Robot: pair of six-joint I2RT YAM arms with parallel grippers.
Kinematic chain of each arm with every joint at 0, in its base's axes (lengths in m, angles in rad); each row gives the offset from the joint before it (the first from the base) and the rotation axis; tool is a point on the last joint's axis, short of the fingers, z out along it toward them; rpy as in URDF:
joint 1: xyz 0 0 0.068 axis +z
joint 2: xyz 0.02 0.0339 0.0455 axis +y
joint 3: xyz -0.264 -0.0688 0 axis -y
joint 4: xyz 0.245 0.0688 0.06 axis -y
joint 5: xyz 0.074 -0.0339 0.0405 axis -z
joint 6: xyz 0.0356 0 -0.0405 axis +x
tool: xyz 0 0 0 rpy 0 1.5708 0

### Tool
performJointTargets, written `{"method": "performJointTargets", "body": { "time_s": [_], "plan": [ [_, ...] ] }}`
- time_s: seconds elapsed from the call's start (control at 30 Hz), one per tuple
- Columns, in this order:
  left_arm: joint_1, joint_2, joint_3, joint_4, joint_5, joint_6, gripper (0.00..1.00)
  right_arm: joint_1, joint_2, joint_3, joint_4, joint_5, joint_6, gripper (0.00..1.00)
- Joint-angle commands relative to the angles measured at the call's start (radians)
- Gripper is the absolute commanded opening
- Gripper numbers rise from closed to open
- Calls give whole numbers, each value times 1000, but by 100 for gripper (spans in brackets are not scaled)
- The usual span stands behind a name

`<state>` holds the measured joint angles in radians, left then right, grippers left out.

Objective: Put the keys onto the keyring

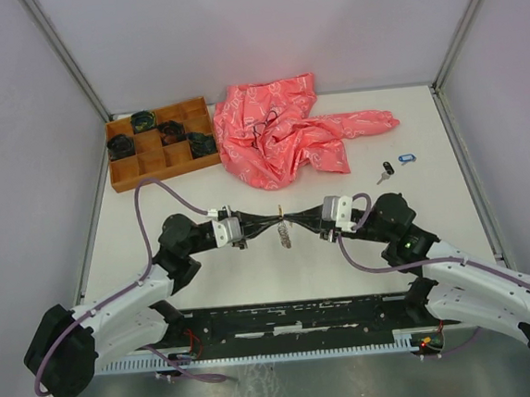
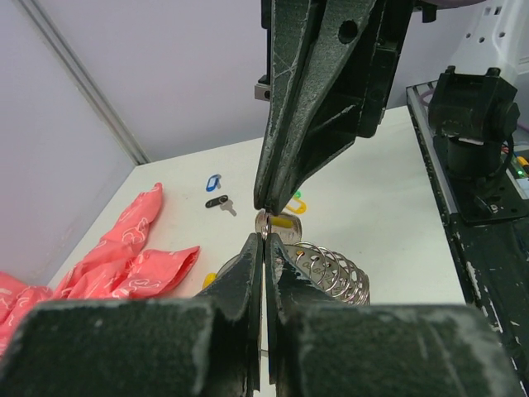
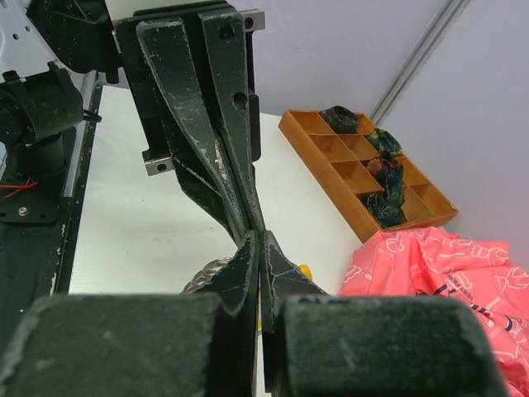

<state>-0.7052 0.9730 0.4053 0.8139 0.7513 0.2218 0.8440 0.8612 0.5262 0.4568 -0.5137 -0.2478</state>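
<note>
Judging by the layout, you are partway at best: the blue-tagged silver key (image 1: 405, 158) and the black-tagged silver key (image 1: 388, 169) lie loose on the white table (image 1: 433, 212), well apart from the silvery coiled-wire keyring with a yellow segment (image 1: 286, 237). That keyring hangs mid-table between your left gripper (image 1: 276, 221) and right gripper (image 1: 292, 217), both with jaws pressed together, pinching its top.

A robotics lab test cell: a white surface (image 1: 439, 174) boxed in by plain pale panels (image 1: 260, 32) on metal frame posts (image 1: 67, 58). The left arm (image 1: 116, 304) and right arm (image 1: 476, 277), trailing purple cables (image 1: 142, 228), are bolted to a black mounting rail (image 1: 294, 317) at 6 o'clock. A wooden compartment tray (image 1: 119, 179) sits at 10 o'clock.
</note>
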Motion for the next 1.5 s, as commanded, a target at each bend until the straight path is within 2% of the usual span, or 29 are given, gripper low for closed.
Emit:
{"method": "performJointTargets", "body": {
  "time_s": [0.0, 0.13, 0.27, 0.43, 0.53, 0.67, 0.83, 1.03, 1.23, 1.47],
  "plan": [
    [-5, -41, -21, 53, -119, 2, 3, 4, -22, 39, -17, 53, 17, 1],
    [-6, -84, -46, -25, -255, 41, 3, 4, -53, 69, -205, 175, 32, 1],
    [-6, -117, -101, -22, -376, 17, 3, 4, -56, 81, -343, 295, 68, 1],
    [-6, -178, -137, -77, -475, 0, 3, 4, 2, 123, -538, 466, 202, 1],
    [-6, -197, -159, -81, -473, -17, 3, 4, 46, 150, -639, 555, 289, 10],
    [-6, -173, -179, -25, -435, -60, 3, 4, 79, 172, -673, 482, 262, 24],
    [-6, -142, -180, 46, -358, -87, 3, 2, 54, 141, -500, 278, 126, 31],
    [-6, -137, -166, 60, -223, -85, 3, 3, 54, 153, -398, 75, -19, 32],
    [-7, -141, -148, 67, -144, -75, 3, 3, 55, 182, -394, 13, -106, 31],
    [-6, -118, -122, 76, -56, -77, 3, 3, 82, 203, -368, -81, -114, 27]
  ]
}}
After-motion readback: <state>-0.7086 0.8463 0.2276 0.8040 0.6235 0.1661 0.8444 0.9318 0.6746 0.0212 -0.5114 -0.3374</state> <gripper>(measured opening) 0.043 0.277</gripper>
